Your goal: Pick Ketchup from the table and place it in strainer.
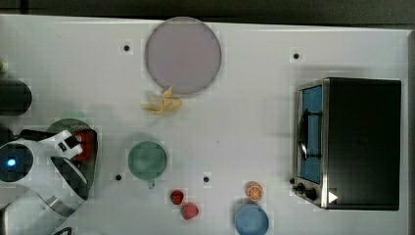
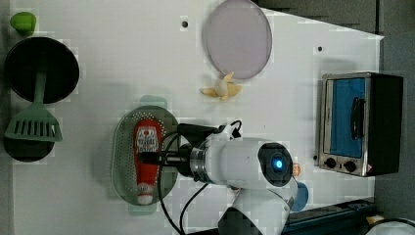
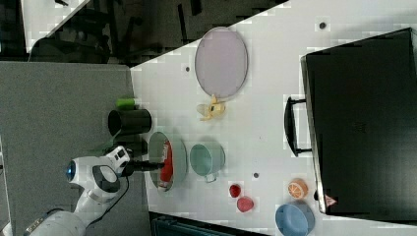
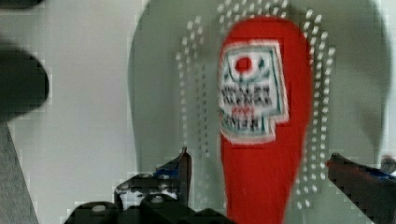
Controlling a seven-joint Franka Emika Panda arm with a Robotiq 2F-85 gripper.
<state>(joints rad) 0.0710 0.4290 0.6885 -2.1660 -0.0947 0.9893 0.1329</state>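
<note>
- Ketchup [image 2: 146, 161]: red bottle w/ white-framed label, lying flat inside strainer [image 2: 123, 152]; whitish end toward the left view's bottom. Lengthwise along the oval.
- Strainer: pale mint oval basket, perforated bottom, on white worktop [image 2: 122, 58]. In the right view it sits just beside green cup [image 3: 206, 159], betw. cup and black cylinder [image 3: 129, 122].
- Pincer [image 4: 261, 170]: released; wrist view shows one dark finger each side of bottle w/ gaps, not touching it. Hangs over strainer, approx. at bottle's mid-length in the left view [image 2: 147, 157].
- Arm: white wrist housing w/ blue light [image 2: 276, 164], black cable looped alongside.
- Cup: round darker-green, small handle, well apart from bottle in the top view [image 1: 148, 159].
- Strawberries: 2 pcs, small red [image 1: 177, 197] and [image 1: 189, 211], near cup on the top view's lower side.
- Banana [image 1: 162, 103]: peeled, yellow, just beside grey round plate [image 1: 182, 55].
- Toaster oven [image 1: 350, 142]: black/silver, blue door glass, at the top view's right.
- Orange slice [image 1: 254, 191] next to blue bowl [image 1: 251, 219].
- Green spatula [image 2: 34, 122]: resting across a black round pan [image 2: 58, 63] at the left view's left.
</note>
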